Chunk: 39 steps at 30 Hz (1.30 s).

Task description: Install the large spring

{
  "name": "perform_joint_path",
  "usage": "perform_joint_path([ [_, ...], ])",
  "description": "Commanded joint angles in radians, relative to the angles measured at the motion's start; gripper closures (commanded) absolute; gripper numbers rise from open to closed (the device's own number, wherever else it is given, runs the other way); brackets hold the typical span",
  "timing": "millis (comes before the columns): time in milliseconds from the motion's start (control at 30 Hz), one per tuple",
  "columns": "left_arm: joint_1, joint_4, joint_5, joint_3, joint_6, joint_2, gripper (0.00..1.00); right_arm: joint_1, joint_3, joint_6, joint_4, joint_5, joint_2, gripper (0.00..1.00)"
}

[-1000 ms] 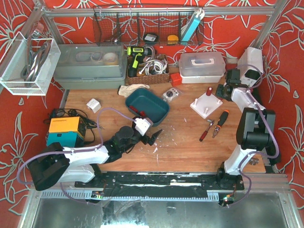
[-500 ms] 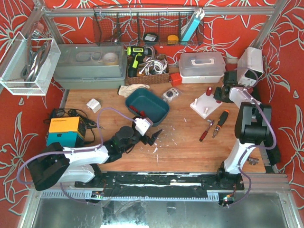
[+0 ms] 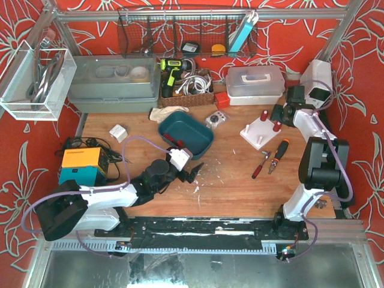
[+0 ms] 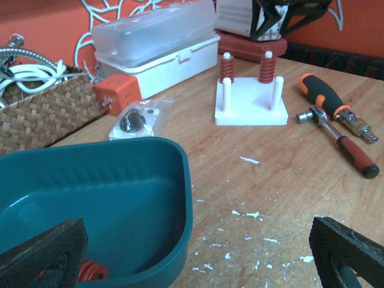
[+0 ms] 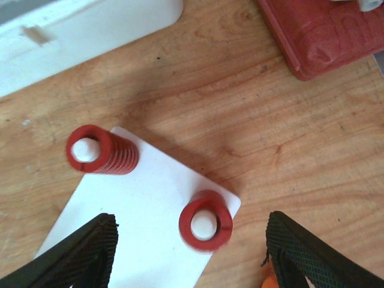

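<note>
The right claw (image 5: 192, 219) is spread wide and holds nothing. The large spring (image 5: 205, 223) stands on a peg at the corner of the white base (image 5: 138, 204), directly between the claw's fingers. A second spring (image 5: 99, 150) sits at 10 o'clock from it. The left claw (image 4: 197, 240) is likewise released, by the teal bin (image 4: 180, 198). Lettering on the orange block (image 4: 117, 90) is too small to read.

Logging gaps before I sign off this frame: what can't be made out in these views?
1. Red spring in the teal tray: left wrist view, mostly behind a pad of the left gripper and the bottom edge; size unclear.
2. White peg base: right wrist view, near part cut off by the bottom edge.
3. Mounted springs: top view, too small to judge seating; right wrist view looks straight down.
</note>
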Motion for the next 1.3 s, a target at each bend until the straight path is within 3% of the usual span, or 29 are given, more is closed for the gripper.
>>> perform_joint_path([
  [0, -0.007, -0.015, -0.040, 0.013, -0.018, -0.021, 0.00, 0.025, -0.047, 0.047, -0.041, -0.037, -0.116, 0.28],
  [233, -0.007, -0.064, -0.147, 0.046, -0.051, -0.038, 0.00, 0.142, -0.171, 0.072, -0.023, -0.047, -0.291, 0.16],
  [400, 0.013, -0.263, -0.328, 0.153, -0.121, -0.045, 0.00, 0.295, -0.222, 0.084, -0.020, -0.048, -0.407, 0.14],
  [533, 0.089, -0.370, -0.275, 0.212, -0.166, -0.044, 0.00, 0.396, -0.297, 0.089, 0.006, -0.056, -0.505, 0.08],
  [633, 0.157, -0.442, -0.245, 0.267, -0.190, -0.015, 0.13, 0.454, -0.383, 0.085, 0.043, -0.059, -0.583, 0.05],
  [933, 0.370, -0.653, -0.085, 0.441, -0.227, 0.140, 0.32, 0.553, -0.558, 0.151, 0.218, -0.111, -0.669, 0.03],
  [1267, 0.435, -1.047, -0.035, 0.764, -0.102, 0.327, 0.43, 0.600, -0.618, 0.169, 0.303, -0.092, -0.664, 0.02],
])
